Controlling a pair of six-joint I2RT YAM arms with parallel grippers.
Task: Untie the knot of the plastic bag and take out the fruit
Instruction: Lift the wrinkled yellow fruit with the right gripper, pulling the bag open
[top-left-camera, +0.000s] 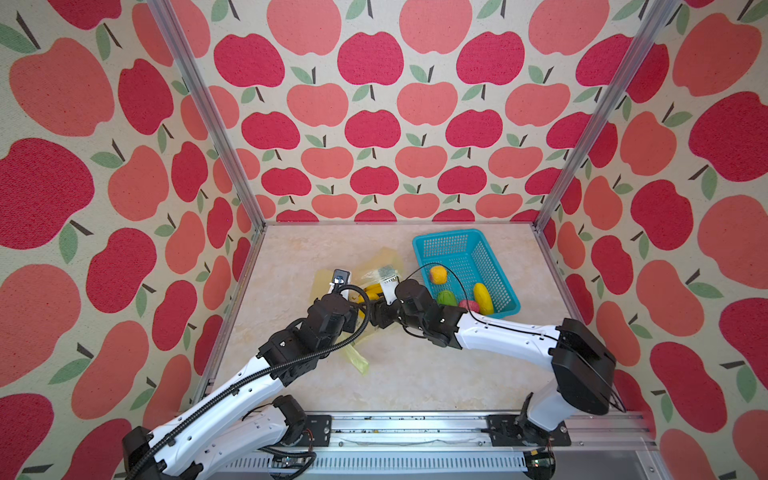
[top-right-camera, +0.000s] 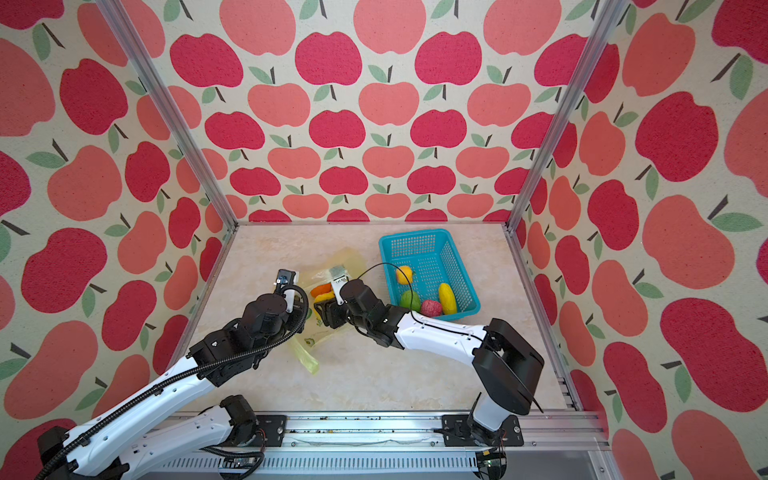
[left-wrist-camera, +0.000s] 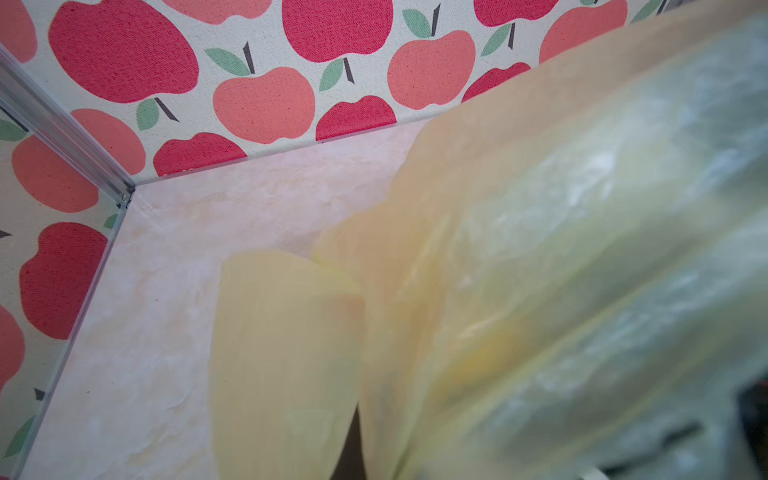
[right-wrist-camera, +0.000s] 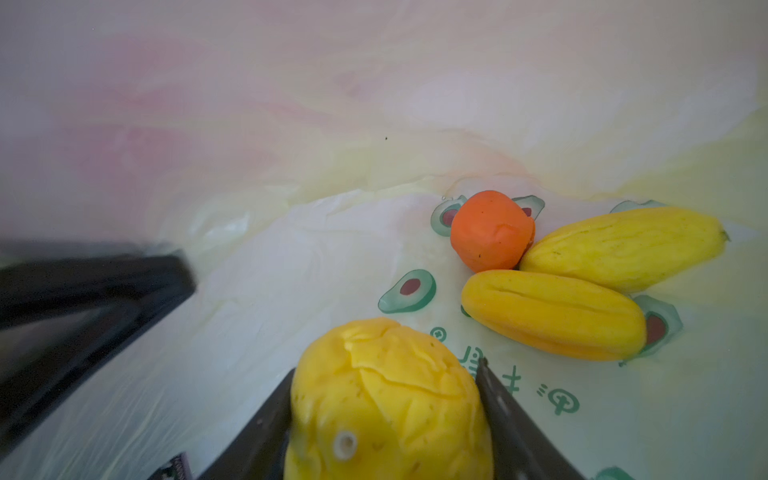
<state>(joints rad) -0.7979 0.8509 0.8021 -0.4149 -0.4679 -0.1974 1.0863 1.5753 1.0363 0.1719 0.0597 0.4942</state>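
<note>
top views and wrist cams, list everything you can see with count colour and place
plastic bag: one, pale yellow with green avocado prints, mid-table
fruit in the bag: four; orange round fruit, two yellow elongated fruits beside it, yellow bumpy fruit gripped
basket: one, teal, perforated, right of the bag
fruit in the basket: four; yellow-orange fruit, green fruit, pink fruit, yellow long fruit
table: one, beige marbled, under everything
walls: three, red and pink apple print, around the table
left gripper: one, black, shut, at the bag's left edge
right gripper: one, black, inside the bag, shut on the yellow bumpy fruit
</note>
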